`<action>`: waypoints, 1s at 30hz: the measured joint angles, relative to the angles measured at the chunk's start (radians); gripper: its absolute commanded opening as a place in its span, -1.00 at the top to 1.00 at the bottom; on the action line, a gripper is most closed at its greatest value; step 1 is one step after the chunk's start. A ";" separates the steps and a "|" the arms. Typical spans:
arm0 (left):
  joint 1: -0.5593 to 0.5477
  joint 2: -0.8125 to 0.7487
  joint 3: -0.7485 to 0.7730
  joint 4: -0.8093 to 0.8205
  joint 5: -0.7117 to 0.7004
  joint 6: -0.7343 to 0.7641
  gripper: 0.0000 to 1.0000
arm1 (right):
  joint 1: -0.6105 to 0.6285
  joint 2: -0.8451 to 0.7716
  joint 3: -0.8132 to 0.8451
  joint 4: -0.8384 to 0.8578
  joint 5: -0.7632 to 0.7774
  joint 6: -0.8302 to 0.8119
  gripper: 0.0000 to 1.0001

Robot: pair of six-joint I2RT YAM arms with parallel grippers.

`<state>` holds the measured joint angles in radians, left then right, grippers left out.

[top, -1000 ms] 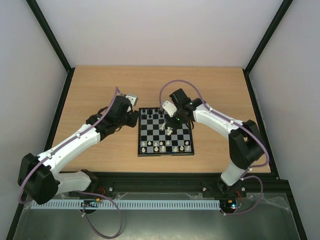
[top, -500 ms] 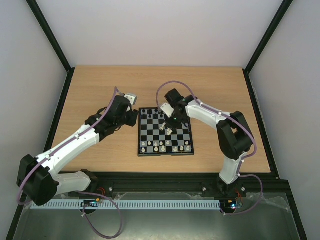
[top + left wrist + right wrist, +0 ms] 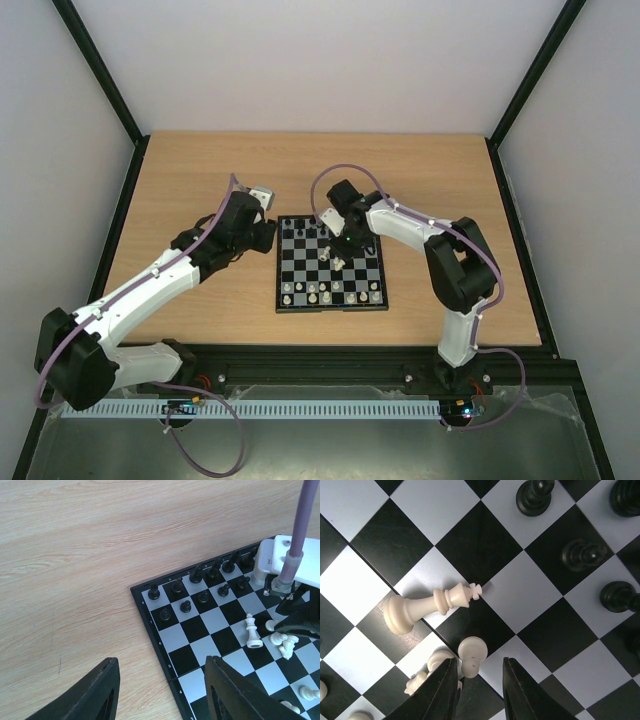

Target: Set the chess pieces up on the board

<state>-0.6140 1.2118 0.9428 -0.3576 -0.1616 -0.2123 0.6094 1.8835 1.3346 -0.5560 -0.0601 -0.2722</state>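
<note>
The right jaws stand at a narrow gap, gripping nothing. Their dark fingers (image 3: pixel 442 692) rise from the bottom edge of the right wrist view, and a white pawn (image 3: pixel 471 652) sits right at the mouth of the gap. Whether it touches the left-hand finger cannot be told. Just above it, left of centre, a white king (image 3: pixel 427 605) lies on its side across a square line. More toppled white pieces (image 3: pixel 432 672) crowd the lower left beside the fingers. Upright black pieces (image 3: pixel 580 555) stand in the upper right.

The left jaws are wide apart and hold nothing. Their fingers (image 3: pixel 97 695) frame the bottom of the left wrist view, above the bare tabletop (image 3: pixel 75 555) and the near corner of the board (image 3: pixel 172 657).

In the top view the board lies at the middle of the tabletop. The right jaws hang over its upper middle, and the left jaws hang just off its upper left corner. A row of white pieces lines its bottom edge.
</note>
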 measured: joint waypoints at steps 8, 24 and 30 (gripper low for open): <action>0.000 0.003 0.000 0.000 -0.001 0.000 0.04 | 0.000 0.016 0.001 0.000 0.001 0.011 0.60; 0.000 0.007 0.000 0.000 -0.001 0.001 0.04 | -0.005 0.023 0.026 0.006 -0.007 0.018 0.97; 0.000 0.013 0.000 0.000 -0.001 0.001 0.05 | -0.034 0.011 0.019 0.008 -0.011 0.018 0.97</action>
<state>-0.6140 1.2243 0.9428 -0.3580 -0.1623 -0.2111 0.5758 1.8950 1.3540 -0.5476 -0.0708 -0.2539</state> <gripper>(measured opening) 0.478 0.055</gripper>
